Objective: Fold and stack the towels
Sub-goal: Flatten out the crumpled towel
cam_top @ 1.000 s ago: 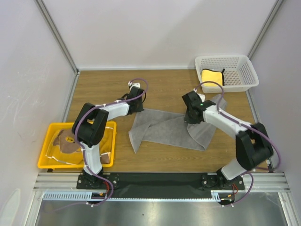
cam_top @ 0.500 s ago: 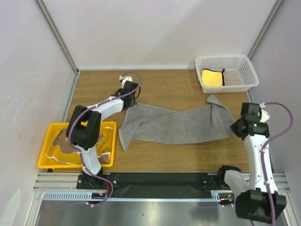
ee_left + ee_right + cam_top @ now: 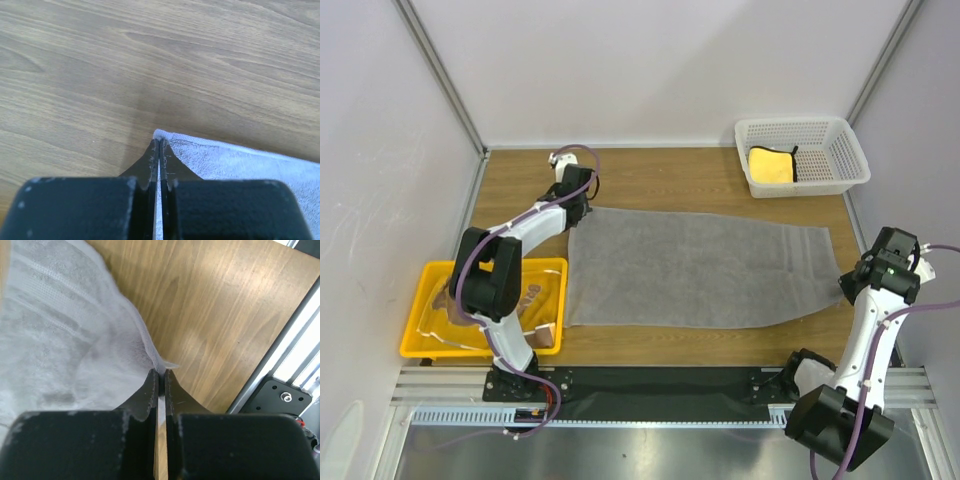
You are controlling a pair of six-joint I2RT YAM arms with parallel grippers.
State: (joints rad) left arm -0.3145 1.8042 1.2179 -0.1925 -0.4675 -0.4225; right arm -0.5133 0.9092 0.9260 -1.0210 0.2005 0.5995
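- The grey towel (image 3: pixel 695 268) lies spread nearly flat across the middle of the table (image 3: pixel 670 170), long side running left to right.
- The left gripper (image 3: pixel 159 150) is pressed closed on the towel's far-left corner. Only a sliver of cloth sits between the fingers, so a sharp tug could pull the corner free.
- The right gripper (image 3: pixel 161 376) is likewise clamped tight, on a thin bite of the towel's right edge. That edge looks bunched beside the fingers, which is another likely slip point.
- The right arm reaches far out, close to the table's right side and the metal frame rail (image 3: pixel 280 365), so a wider pull risks a knock there.
- From above, the right hold seems nearer the front corner while the left hold is at the back. I cannot be sure of this, but if so, a fold could come out skewed.
- The yellow towel (image 3: pixel 772 165) sits in the white mesh basket (image 3: pixel 800 122), far right.
- The bear towel (image 3: pixel 460 298) lies in the yellow tray (image 3: pixel 415 350), near left, just beside the left arm's base. A careless swing back could snag it.
- No brand or label reads in any view. Pale marks on the bear towel may be lettering, but they are too small to make out.
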